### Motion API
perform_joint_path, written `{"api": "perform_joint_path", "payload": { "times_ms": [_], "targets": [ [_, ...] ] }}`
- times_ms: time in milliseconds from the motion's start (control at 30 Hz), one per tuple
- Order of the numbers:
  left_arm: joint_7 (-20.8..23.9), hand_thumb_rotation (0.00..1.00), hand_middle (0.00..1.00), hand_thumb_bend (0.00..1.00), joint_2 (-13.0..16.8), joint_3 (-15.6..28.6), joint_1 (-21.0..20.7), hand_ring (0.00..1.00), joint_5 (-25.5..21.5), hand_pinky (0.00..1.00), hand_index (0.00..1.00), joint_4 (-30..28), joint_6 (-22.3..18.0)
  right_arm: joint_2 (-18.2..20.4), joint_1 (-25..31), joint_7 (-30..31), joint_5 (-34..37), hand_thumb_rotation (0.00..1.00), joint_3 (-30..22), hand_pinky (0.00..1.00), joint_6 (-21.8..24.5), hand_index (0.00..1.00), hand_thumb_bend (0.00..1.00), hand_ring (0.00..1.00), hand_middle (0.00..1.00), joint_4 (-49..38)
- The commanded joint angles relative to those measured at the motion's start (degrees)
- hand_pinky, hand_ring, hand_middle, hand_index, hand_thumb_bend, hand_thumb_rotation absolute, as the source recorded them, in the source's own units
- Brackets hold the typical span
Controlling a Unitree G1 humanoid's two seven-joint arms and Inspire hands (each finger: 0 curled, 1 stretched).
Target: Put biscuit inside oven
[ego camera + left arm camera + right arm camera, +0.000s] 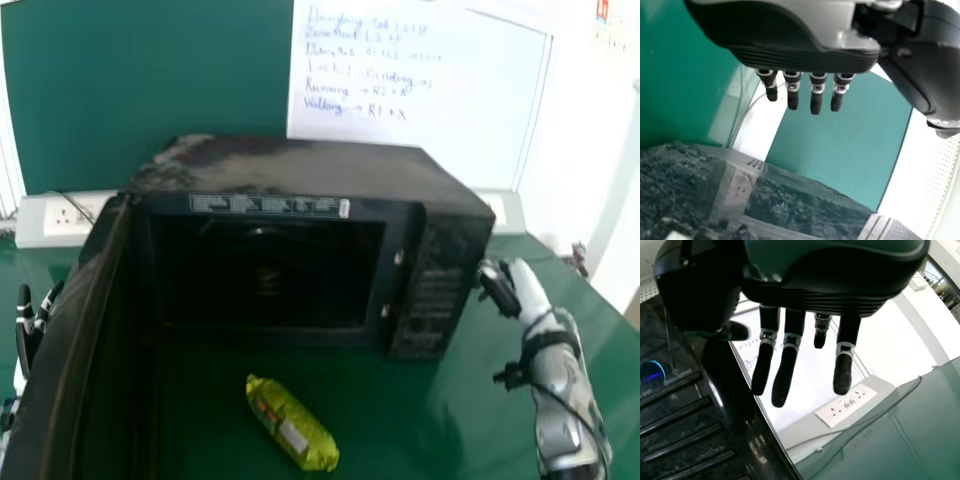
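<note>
The biscuit packet (292, 425), in its yellow-green wrapper, lay aslant on the green table (415, 425), outside the oven (320, 165) and in front of its dark cavity (265, 280). The oven's door (60, 350) stood swung open on the robot's left, reaching toward the robot, with the packet on its inner side. Past the door's outer face, at the head view's left edge, was the left hand (28, 330), its fingers (816, 95) straight and a little spread, nothing between them. The right hand (512, 290) was just beside the oven's right side, by the control panel (435, 300); its fingers (785, 375) were mostly bent, likewise empty, though I cannot tell whether they touched the casing. Behind the oven stood a green board (150, 80) and a whiteboard (420, 100) with handwriting, and a socket box (62, 228) sat at the back left.
</note>
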Motion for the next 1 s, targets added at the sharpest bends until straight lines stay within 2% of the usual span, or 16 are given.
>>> {"api": "perform_joint_path", "payload": {
  "times_ms": [0,300,567,733,833,967],
  "targets": [
    [-0.43,0.61,0.91,0.92,0.41,0.60,0.00,0.89,-0.66,0.82,0.96,0.76,0.22,-0.38,0.25,2.20,0.93,0.50,0.46,0.24,0.39,0.37,0.79,0.25,0.34,-1.93],
    [-1.60,0.61,0.92,0.93,0.92,1.19,-0.30,0.89,-0.75,0.82,0.97,2.06,-0.38,-3.15,1.48,9.99,0.92,0.49,0.44,0.27,3.06,0.39,0.78,0.29,0.38,-8.06],
    [-2.75,0.62,0.92,0.92,1.36,1.44,-0.40,0.90,-0.64,0.83,0.97,3.03,-1.04,-5.93,3.27,14.05,1.14,0.47,0.00,0.27,1.45,0.39,0.76,0.29,0.39,-12.00],
    [-1.66,0.61,0.91,0.93,0.80,1.51,-0.16,0.89,-0.66,0.82,0.96,1.95,-0.41,-9.09,3.57,18.89,2.85,0.52,0.02,0.31,-2.19,0.42,0.76,0.31,0.39,-13.72],
    [-1.58,0.61,0.91,0.93,0.82,1.44,-0.06,0.89,-0.34,0.82,0.96,1.91,-0.73,-9.52,3.80,21.95,4.97,0.47,-0.73,0.32,-1.06,0.44,0.76,0.32,0.40,-16.24],
    [-1.20,0.60,0.91,0.94,0.57,1.41,0.05,0.89,-0.71,0.82,0.96,1.33,-0.31,-10.55,4.83,25.14,6.19,0.45,-1.73,0.38,0.34,0.50,0.78,0.41,0.47,-20.67]
  ]
}}
